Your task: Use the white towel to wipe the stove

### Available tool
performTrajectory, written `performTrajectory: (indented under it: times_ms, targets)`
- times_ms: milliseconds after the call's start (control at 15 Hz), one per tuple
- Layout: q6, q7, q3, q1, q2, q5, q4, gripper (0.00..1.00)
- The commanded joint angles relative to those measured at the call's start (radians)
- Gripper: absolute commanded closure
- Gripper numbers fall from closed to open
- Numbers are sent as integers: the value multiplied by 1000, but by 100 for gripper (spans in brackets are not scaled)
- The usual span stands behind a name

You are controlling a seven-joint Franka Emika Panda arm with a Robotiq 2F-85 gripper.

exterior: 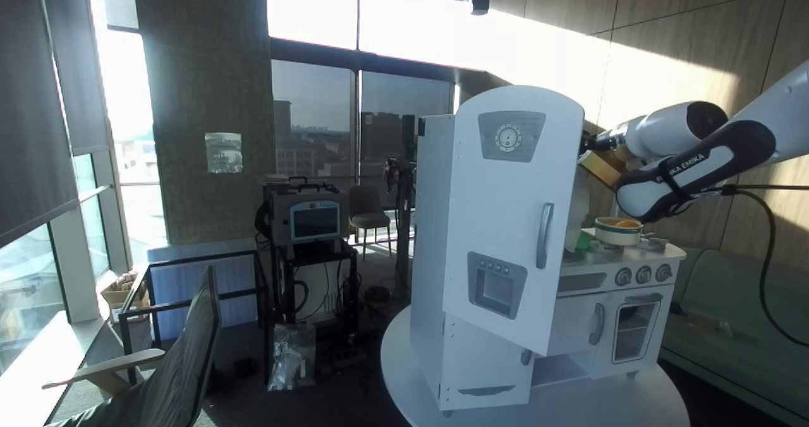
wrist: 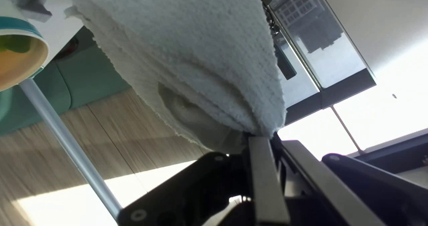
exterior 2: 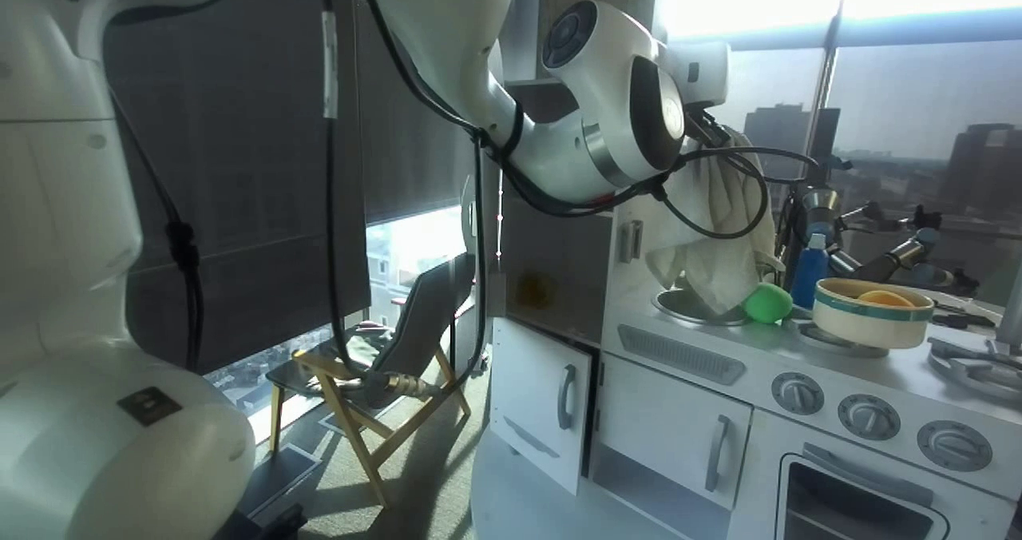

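Note:
The white towel (exterior 2: 718,228) hangs in soft folds from my gripper (exterior 2: 713,129) in an exterior view. Its lower tip hangs at the round sink basin on top of the stove (exterior 2: 762,394); I cannot tell whether it touches. In the wrist view the towel (wrist: 200,52) fills the upper middle, and the fingertips (wrist: 267,135) are closed on its bunched end. In an exterior view the stove (exterior: 575,323) stands beside the tall fridge cabinet, whose door hides most of the towel (exterior: 578,206) and the gripper's fingers.
A cream pot (exterior 2: 870,324) holding an orange piece (exterior 2: 886,298) sits on a stove burner. A green ball (exterior 2: 768,303) and a blue bottle (exterior 2: 810,272) stand between pot and towel. The tall fridge cabinet (exterior: 505,218) rises beside the stove, its doors ajar. A cable (exterior 2: 718,235) loops near the towel.

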Motion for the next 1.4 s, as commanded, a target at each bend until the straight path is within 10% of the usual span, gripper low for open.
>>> performTrajectory:
  times_ms: [0, 400, 467, 1200, 1333]
  targets:
    - [19, 100, -25, 34, 86, -24, 40, 95]
    - [22, 262, 36, -37, 160, -136, -40, 95]
    - [15, 276, 46, -51, 161, -171, -46, 66]
    - [-136, 369, 59, -115, -9, -454, -189, 0]
    - [-169, 135, 177, -201, -71, -234, -298, 0]
